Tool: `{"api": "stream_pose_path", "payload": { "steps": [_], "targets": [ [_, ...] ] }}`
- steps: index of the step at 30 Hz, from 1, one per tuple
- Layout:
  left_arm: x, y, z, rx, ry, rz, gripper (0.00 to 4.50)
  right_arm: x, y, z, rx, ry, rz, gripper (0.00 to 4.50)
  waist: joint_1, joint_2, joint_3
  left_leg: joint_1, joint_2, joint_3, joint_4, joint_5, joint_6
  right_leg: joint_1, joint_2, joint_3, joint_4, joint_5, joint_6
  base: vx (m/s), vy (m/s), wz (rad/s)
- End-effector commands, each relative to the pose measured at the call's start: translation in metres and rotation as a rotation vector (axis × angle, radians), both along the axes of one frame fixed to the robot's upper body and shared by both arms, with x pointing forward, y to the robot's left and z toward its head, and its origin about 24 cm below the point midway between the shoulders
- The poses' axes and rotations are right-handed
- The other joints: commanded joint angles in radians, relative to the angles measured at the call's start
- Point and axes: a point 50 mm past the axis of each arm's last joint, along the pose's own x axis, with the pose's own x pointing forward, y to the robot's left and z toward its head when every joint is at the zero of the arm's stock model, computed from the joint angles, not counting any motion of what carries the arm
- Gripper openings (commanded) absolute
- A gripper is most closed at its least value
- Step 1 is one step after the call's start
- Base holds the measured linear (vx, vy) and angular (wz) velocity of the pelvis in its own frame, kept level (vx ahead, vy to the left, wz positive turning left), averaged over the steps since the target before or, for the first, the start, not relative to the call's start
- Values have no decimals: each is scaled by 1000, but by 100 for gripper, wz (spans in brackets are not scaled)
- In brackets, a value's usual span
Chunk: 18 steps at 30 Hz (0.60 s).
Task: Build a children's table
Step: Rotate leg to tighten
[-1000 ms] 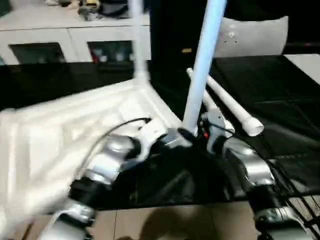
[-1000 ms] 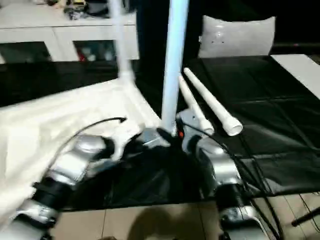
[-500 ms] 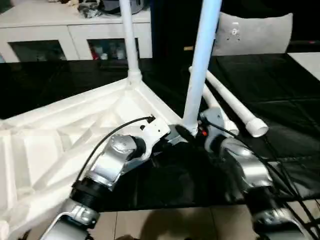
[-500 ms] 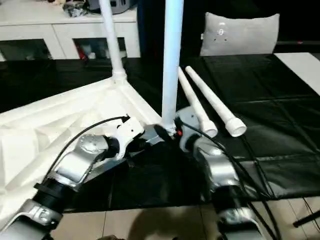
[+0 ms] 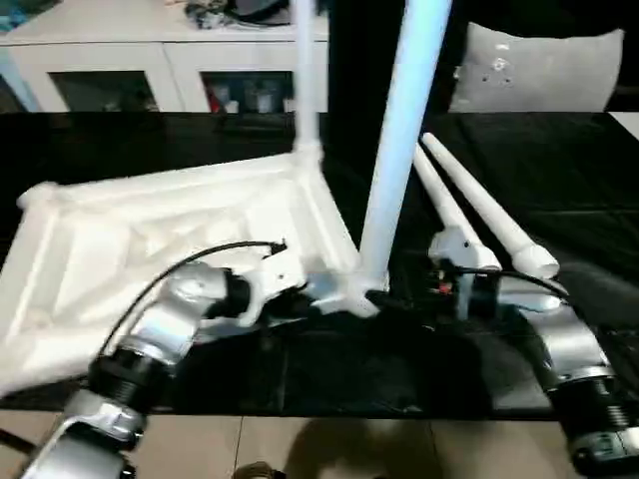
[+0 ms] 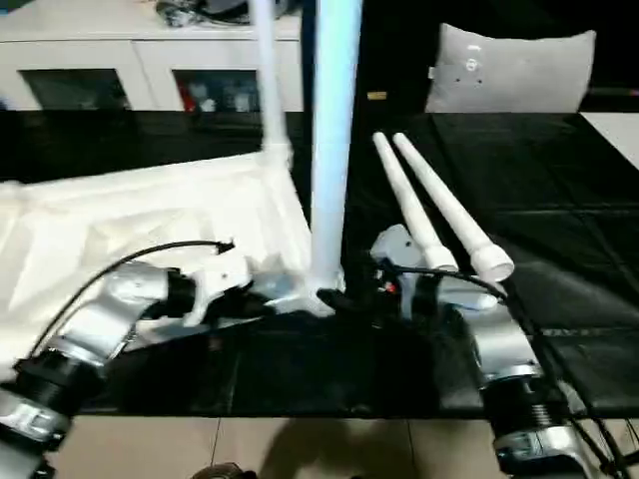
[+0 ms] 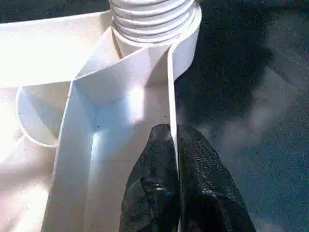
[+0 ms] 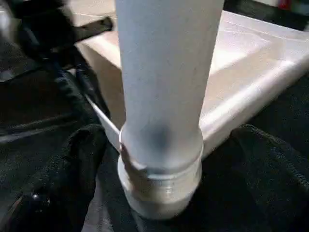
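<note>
an upturned white tabletop (image 5: pixel 150 239) lies ribbed side up on a black work surface (image 5: pixel 559 170), with a white cabinet (image 5: pixel 170 70) behind it. two tube legs stand upright in its corner sockets: the far leg (image 5: pixel 306 70) at the back corner and the near leg (image 5: pixel 399 150) at the corner nearest the robot, between the two arms. two loose legs (image 5: pixel 479 215) lie side by side on the black surface just to the right of the tabletop, flared ends toward the robot. the left gripper (image 7: pixel 175 145) pinches the tabletop's thin side wall just beside the near socket, fingers (image 7: pixel 154 179) pressed either side of it. the right gripper (image 8: pixel 159 159) stands spread wide around the base of the near leg, one finger on each side, not squeezing it.
</note>
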Motion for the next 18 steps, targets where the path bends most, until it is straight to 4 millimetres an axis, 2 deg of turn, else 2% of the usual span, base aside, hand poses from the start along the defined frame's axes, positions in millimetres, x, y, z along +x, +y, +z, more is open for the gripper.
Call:
{"api": "stream_pose_path", "payload": {
  "steps": [1,2,3,4,6,9,12,15,18],
  "targets": [
    [-3,-2,7,16,0,-128,0,-5,3,4,-21,-10,97,446,2,-1,-72,20,75,-30,-68,-234,73,46,-110,69,-84,-375,-114,0,0,0],
    [-4,0,7,16,19,-158,0,-7,4,3,-33,-5,132,446,4,-4,-72,20,77,-30,-69,-234,72,47,-111,70,-82,-375,-112,0,0,0],
    [-6,2,8,14,38,-188,0,-9,4,2,-43,1,165,446,5,-3,-72,21,77,-30,-69,-234,72,46,-110,70,-81,-372,-115,0,0,0],
    [-6,2,8,14,42,-192,0,-10,4,2,-45,2,170,420,6,-2,-72,21,79,-30,-69,-234,70,45,-111,71,-80,-365,-118,0,0,0],
    [-8,5,10,20,68,-260,0,-12,7,0,-59,20,221,420,7,-8,-70,21,78,-29,-70,-236,70,45,-112,72,-80,-376,-120,0,0,0],
    [-10,6,11,36,86,-317,0,-12,11,-2,-58,43,250,379,10,-7,-70,21,77,-30,-70,-238,67,46,-114,71,-83,-401,-114,0,0,0],
    [-10,7,10,44,83,-335,0,-13,13,-2,-59,50,277,366,10,-7,-71,22,78,-30,-71,-236,64,46,-113,71,-83,-402,-111,0,0,0],
    [-10,6,10,43,80,-342,0,-15,15,-3,-57,57,295,329,12,-9,-71,22,77,-29,-70,-229,62,46,-113,72,-82,-402,-111,0,0,0],
    [-9,5,10,41,76,-350,0,-15,17,-4,-58,61,305,319,16,-10,-72,21,77,-28,-69,-221,65,46,-114,72,-82,-405,-108,0,0,0]
  ]
}}
